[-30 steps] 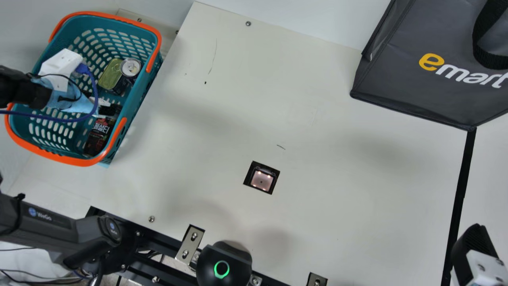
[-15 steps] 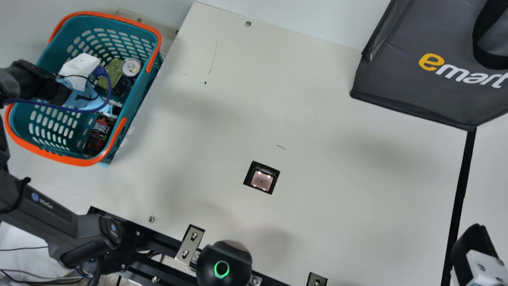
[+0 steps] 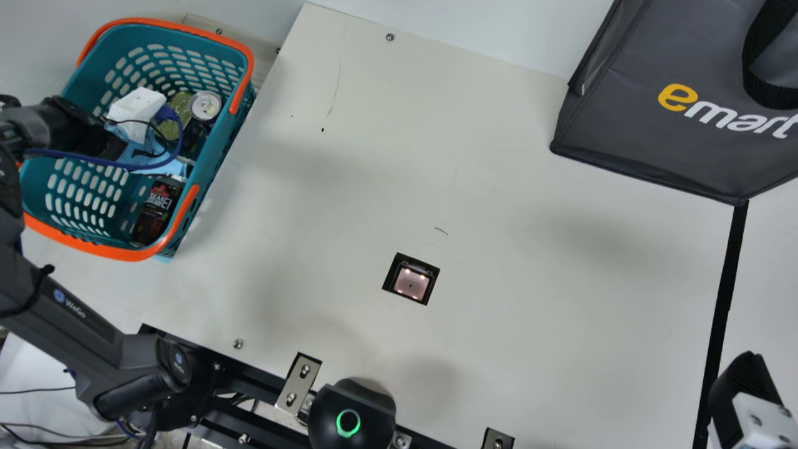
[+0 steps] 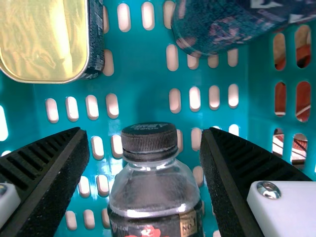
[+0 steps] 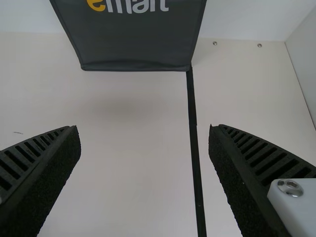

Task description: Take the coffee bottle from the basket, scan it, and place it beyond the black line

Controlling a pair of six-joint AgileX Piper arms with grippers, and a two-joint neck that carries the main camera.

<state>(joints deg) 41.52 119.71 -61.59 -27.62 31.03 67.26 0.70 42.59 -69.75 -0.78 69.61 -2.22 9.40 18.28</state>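
Main view: At your upper left, a teal basket [image 3: 227, 134] with orange trim sits at the edge of the cream table [image 3: 530, 349]. Your left arm [image 3: 93, 327] comes in from that side, and your left gripper [image 3: 137, 112], with its white mount and blue cable, is over the basket, pointing down into it. The dark coffee bottle [image 3: 154, 218] is in the basket, along the wall nearest the table's middle, well apart from the black line [image 3: 726, 293]. A yellowish-green tin [image 3: 182, 103] and a round-topped can [image 3: 206, 106] lie in the basket beside the gripper. Near the table's middle is the lit square scanner window [image 3: 411, 284]. The black line runs from the corner of a dark gray bag [image 3: 629, 118] to the bottom edge, and your right gripper [image 3: 748, 386] is beside it at your lower right.

Left wrist view: Your left gripper [image 4: 145, 133] is spread wide, with the bottle's ribbed black cap [image 4: 150, 140] and clear neck between its fingers. You cannot tell whether either finger touches the bottle; it is not clenched. The cap end points toward the tin and can.

Right wrist view: Your right gripper [image 5: 144, 129] is parted, holding nothing. Beneath it, the line passes nearer one finger than the other.
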